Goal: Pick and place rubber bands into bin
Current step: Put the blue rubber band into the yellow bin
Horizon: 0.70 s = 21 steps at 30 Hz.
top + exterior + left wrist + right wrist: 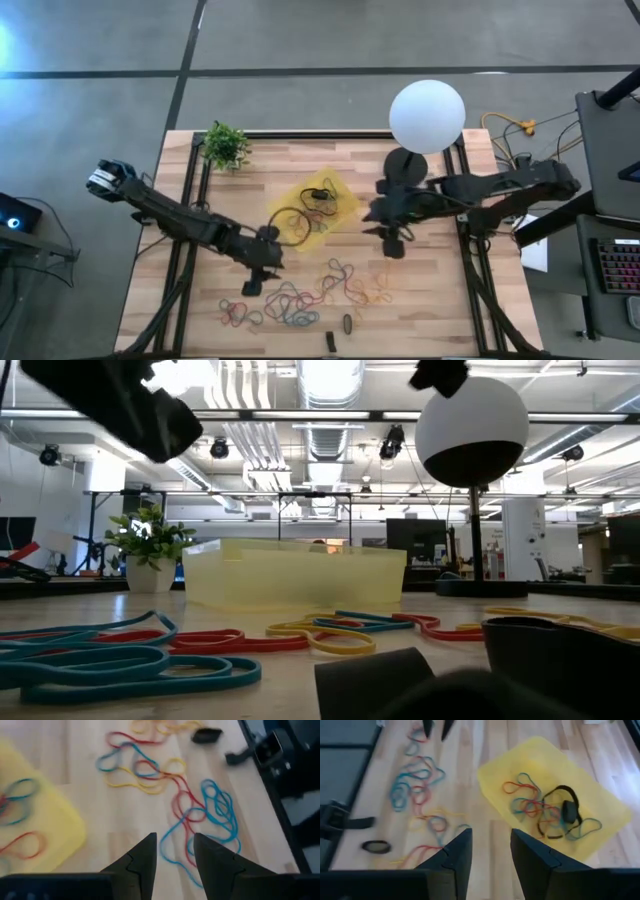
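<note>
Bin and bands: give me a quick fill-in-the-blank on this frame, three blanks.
1. The bin is translucent ____.
2. Most rubber bands lie loose on the ____, while a few already sit inside the bin.
3. The left gripper hovers above the bands with its jaws ____ and nothing between them.

Missing words: yellow; table; open

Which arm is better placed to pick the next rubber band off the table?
Left, probably. The left end effector, open, hovers beside the loose rubber bands; the right end effector, also open, sits farther off, near the bin.
</note>
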Tool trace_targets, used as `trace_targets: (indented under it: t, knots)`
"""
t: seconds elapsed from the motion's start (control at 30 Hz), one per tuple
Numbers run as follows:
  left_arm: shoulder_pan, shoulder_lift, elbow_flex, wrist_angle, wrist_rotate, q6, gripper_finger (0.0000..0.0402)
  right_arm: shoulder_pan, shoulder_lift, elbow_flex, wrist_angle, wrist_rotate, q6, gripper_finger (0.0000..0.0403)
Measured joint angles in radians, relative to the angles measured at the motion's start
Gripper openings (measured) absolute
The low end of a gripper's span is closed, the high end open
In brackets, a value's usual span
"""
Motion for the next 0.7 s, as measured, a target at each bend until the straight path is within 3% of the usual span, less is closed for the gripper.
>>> trace_targets:
  t: [0.43, 0.7]
  knots:
    - [-0.014, 0.273, -0.021, 0.171, 0.007, 0.062, 0.0114, 0.175, -0.343, -0.267, 0.005, 0.177, 0.352, 0.0094]
    - [-0.014, 0.353, 0.006, 0.186, 0.018, 0.136, 0.0114, 0.264, -0.422, -0.36, 0.028, 0.277, 0.459, 0.008]
